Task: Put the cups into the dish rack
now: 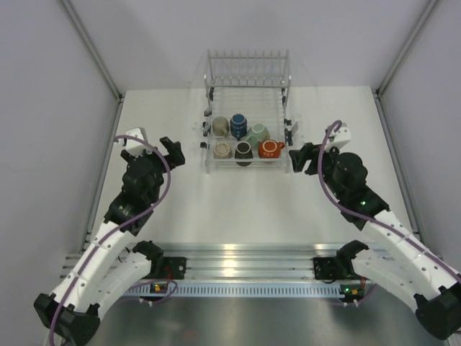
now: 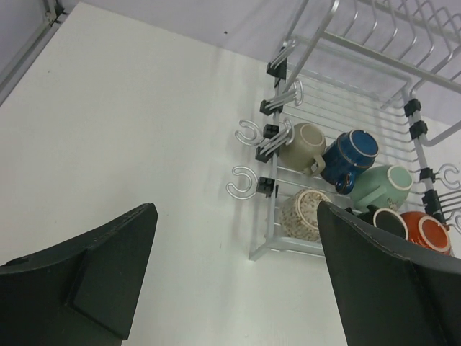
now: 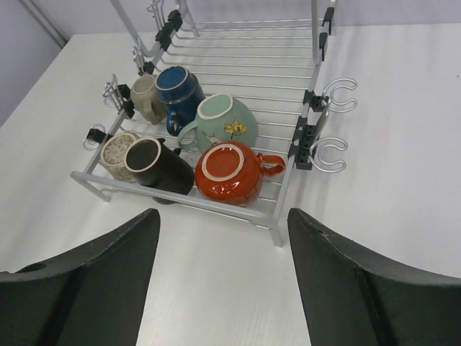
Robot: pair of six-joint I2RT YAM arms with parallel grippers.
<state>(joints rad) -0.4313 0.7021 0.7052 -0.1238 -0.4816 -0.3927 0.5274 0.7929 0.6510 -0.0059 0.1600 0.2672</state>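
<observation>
Cups (image 3: 217,124) lie in the dish rack (image 3: 245,68), ahead of the open right claw (image 3: 222,220).

In the left wrist view, a dark finger (image 2: 389,288) covers most of the black mug (image 2: 378,218) and part of the orange mug (image 2: 425,231) — the dish rack (image 2: 274,216) runs off the top edge.

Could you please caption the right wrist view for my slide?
Six cups sit in the dish rack beyond the open, empty right gripper.
</observation>
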